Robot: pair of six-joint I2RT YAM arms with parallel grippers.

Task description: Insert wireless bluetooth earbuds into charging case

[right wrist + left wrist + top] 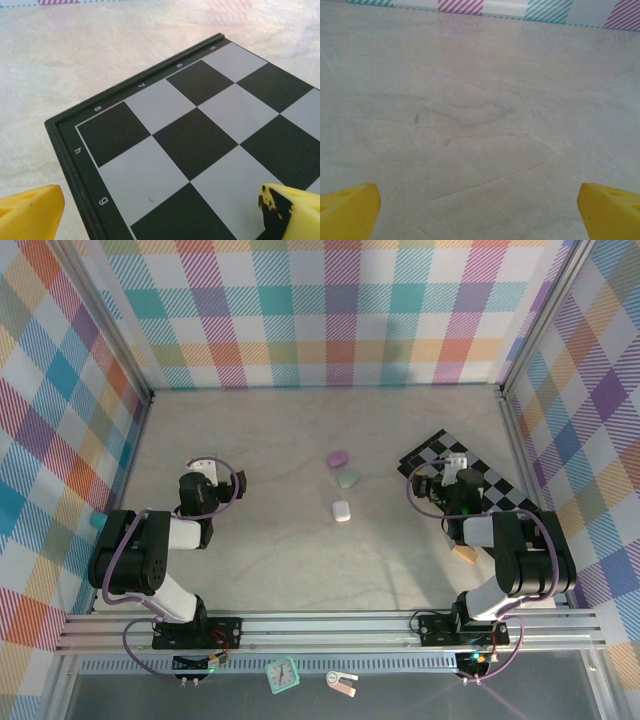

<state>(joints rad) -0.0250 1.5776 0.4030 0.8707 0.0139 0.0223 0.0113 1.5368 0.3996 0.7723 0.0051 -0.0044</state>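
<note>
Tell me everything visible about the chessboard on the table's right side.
The chessboard lies flat on the pale marbled table, at its right side, turned at an angle. Black and light grey squares sit inside a dark raised rim; pale marks 8 to 5 and h, g run along the border. The right gripper, jaws apart, hangs over one corner.

Three small pebble-shaped plastic cases [348, 479] lie left of the one black-and-grey chequered board [505, 490]: one pale purple case [338, 457], one mint-green case [348, 479] and one white case [342, 510]. One small tan block [463, 553] lies at the board's near side. One mint-green square clock [283, 674] sits well apart from the board, beyond the worktop's [280, 570] near edge.
</note>
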